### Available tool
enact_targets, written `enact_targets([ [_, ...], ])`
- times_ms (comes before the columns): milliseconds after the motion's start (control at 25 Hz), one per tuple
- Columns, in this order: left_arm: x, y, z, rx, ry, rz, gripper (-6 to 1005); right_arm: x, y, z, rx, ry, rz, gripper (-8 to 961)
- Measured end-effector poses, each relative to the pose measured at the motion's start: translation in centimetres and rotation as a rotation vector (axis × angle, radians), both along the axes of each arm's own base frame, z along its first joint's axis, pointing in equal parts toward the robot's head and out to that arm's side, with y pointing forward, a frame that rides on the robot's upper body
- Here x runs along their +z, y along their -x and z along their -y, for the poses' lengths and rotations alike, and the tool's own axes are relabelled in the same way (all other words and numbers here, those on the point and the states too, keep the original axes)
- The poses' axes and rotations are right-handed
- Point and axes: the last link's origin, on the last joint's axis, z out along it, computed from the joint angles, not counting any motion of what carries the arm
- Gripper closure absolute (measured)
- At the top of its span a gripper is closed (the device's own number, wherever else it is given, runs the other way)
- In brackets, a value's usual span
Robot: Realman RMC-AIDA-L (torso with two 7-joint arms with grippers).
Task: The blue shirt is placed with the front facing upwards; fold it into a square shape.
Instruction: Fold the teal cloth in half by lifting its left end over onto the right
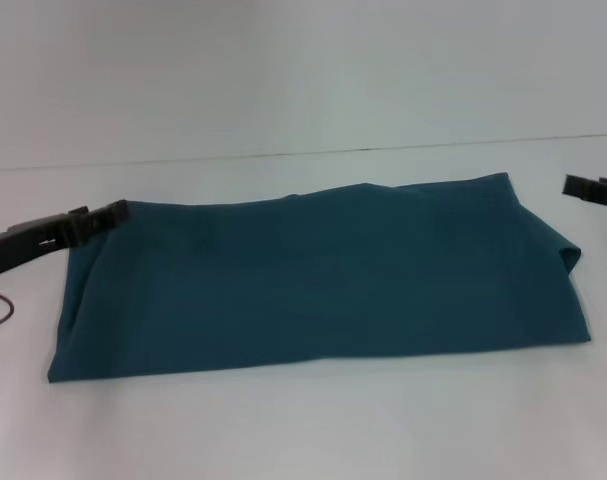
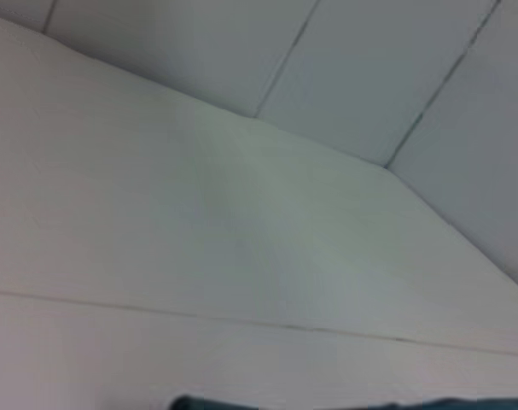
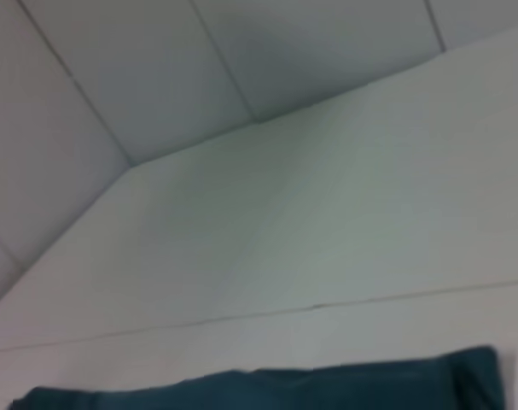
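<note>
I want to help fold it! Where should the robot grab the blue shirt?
Probably at the short ends of the blue shirt: it lies as a long flat band. The left gripper already sits at its far left corner; the right gripper could come from the right.

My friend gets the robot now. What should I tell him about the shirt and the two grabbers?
Left gripper: at the shirt's far left corner, hovering above the cloth; it does not grip it.
Right gripper: off the shirt, just past its far right corner, holding nothing.
Shirt: lies flat on the table as a long, wide band, no lettering or sleeves showing.
Done: it looks folded into a strip already.
Left: fold the strip's ends over, left to right or the reverse, to make a square.
</note>
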Motion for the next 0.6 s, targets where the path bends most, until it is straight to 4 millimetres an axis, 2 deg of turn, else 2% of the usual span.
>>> enact_targets([
  [240, -0.1, 0.9, 1.3, -0.011, 0.03, -0.012, 306, 1.4, -0.9, 2.3, -0.04, 0.082, -0.068, 175],
  [600, -0.1, 2.2, 3.3, -0.008, 0.088, -0.052, 307, 2.1, -1.8, 3.6, -0.121, 0.196, -0.065, 188],
])
